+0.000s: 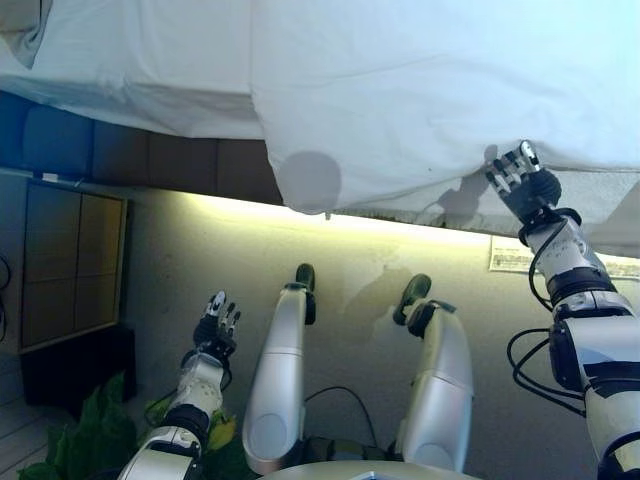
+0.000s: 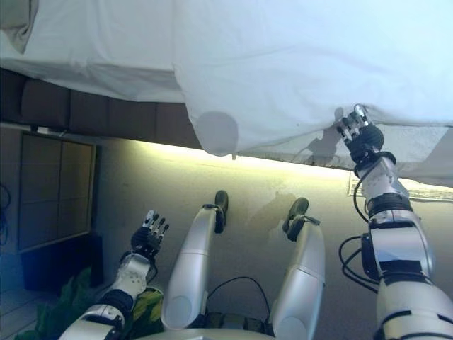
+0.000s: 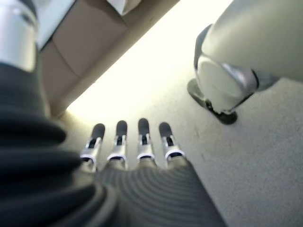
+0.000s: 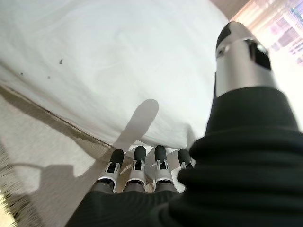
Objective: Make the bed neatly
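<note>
A white duvet [image 1: 400, 90] covers the bed across the top of the eye views and hangs over its near edge. A second white layer [image 1: 140, 70] lies at the left. My right hand [image 1: 522, 178] is raised to the duvet's hanging lower edge at the right, fingers straight, holding nothing. In the right wrist view its fingertips [image 4: 137, 156] point at the duvet's hem [image 4: 94, 85]. My left hand [image 1: 216, 325] hangs low at the left above the floor, fingers straight and empty, far from the bed.
The bed's brown padded side [image 1: 150, 155] runs under the sheet at the left, with a lit strip of floor [image 1: 350, 260] below it. A dark wood cabinet [image 1: 70, 265] stands at the left. A green plant [image 1: 90, 430] is at the lower left.
</note>
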